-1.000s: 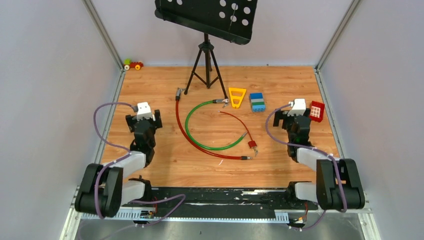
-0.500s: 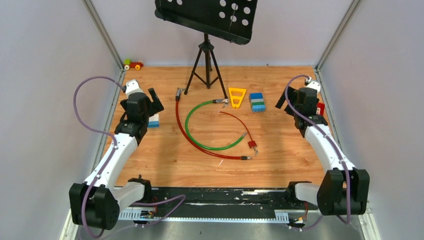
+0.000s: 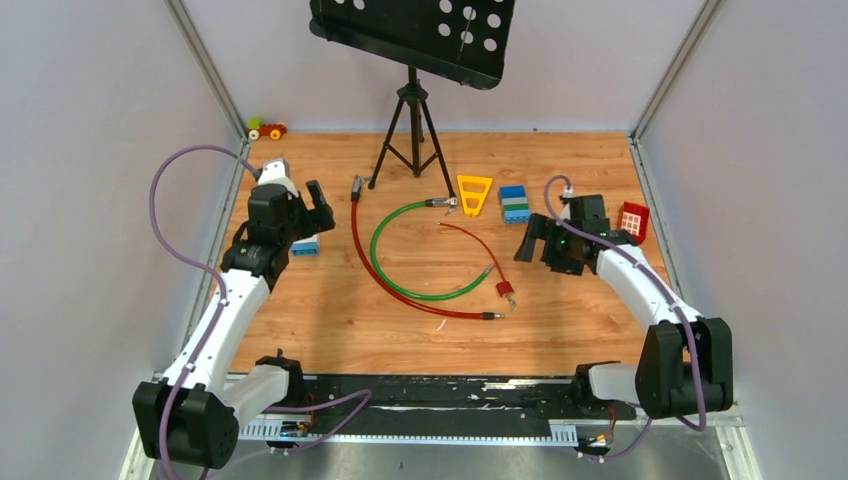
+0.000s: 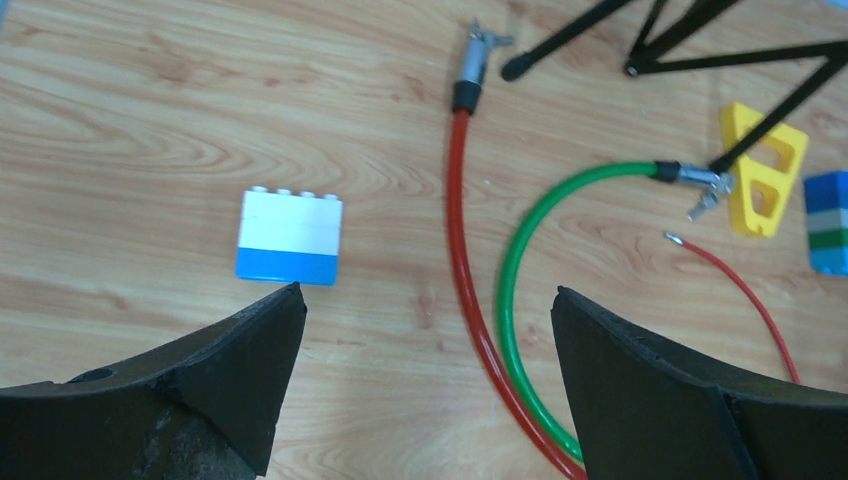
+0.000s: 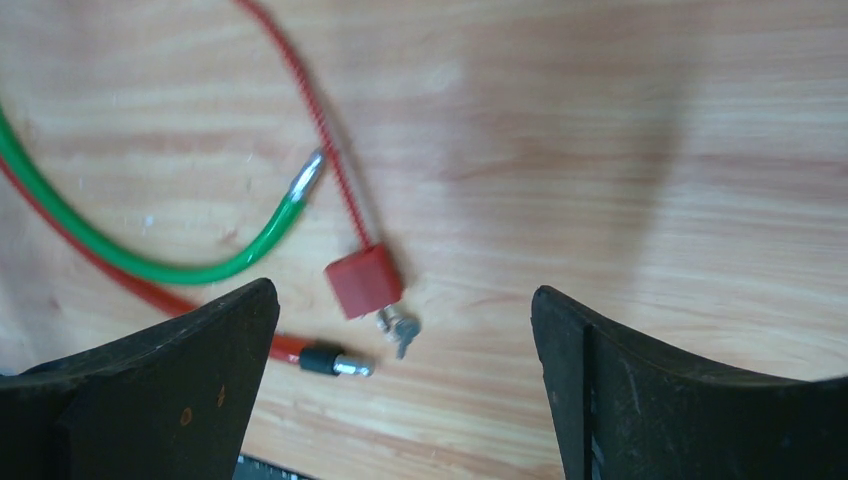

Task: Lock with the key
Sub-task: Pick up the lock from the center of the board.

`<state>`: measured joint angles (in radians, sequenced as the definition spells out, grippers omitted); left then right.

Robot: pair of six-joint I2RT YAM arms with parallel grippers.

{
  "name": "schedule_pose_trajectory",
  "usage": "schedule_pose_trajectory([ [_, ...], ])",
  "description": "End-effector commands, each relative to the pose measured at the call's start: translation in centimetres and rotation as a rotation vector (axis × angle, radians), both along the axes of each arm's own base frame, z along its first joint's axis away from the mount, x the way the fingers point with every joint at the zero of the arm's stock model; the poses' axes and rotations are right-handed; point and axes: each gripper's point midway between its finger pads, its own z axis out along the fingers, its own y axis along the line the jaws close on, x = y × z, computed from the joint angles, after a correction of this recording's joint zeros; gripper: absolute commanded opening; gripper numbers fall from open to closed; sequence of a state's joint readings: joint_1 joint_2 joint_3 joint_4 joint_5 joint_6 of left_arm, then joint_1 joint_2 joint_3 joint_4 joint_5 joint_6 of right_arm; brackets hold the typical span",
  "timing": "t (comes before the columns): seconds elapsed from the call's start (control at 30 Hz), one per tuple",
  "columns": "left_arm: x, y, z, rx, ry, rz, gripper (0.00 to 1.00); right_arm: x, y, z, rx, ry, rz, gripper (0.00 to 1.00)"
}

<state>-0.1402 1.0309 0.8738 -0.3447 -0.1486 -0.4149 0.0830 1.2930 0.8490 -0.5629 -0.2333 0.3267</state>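
The key (image 5: 403,332) is tiny and silvery and lies against the lower edge of the small red padlock (image 5: 365,282) on the wooden table; in the top view the key (image 3: 512,301) is a speck beside the padlock (image 3: 505,289). A thin red cable (image 5: 318,110) runs up from the padlock. My right gripper (image 5: 402,290) hangs open above the padlock and key, touching neither, and sits just right of them in the top view (image 3: 533,243). My left gripper (image 4: 428,292) is open over bare wood, left of the thick red cable (image 4: 462,230) and green cable (image 4: 515,260).
A blue and white brick (image 3: 306,245) lies by the left gripper. At the back stand a music stand tripod (image 3: 412,120), a yellow triangle (image 3: 474,193), a blue-green brick stack (image 3: 515,203) and a red window piece (image 3: 633,220). Walls close in both sides.
Both arms unfolded from their rest pose and reached out. The right gripper then swung left and down toward the padlock. The left gripper edged slightly right. Both stayed open.
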Motion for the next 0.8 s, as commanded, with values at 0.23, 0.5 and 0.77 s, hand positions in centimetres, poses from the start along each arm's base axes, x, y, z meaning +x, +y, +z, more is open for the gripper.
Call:
schedule_pose_trajectory([
  [0.23, 0.3, -3.0, 0.4, -0.049, -0.078, -0.187, 1.00, -4.4, 7.5, -2.8, -0.103, 0.004, 0.311, 0.81],
  [0.5, 0.0, -3.1, 0.6, -0.049, -0.085, -0.195, 1.00, -2.7, 7.8, -4.8, -0.155, 0.049, 0.354, 0.62],
  [0.77, -0.2, -2.7, 0.8, -0.036, -0.086, -0.177, 1.00, -1.5, 7.5, -5.9, -0.212, 0.079, 0.370, 0.58],
])
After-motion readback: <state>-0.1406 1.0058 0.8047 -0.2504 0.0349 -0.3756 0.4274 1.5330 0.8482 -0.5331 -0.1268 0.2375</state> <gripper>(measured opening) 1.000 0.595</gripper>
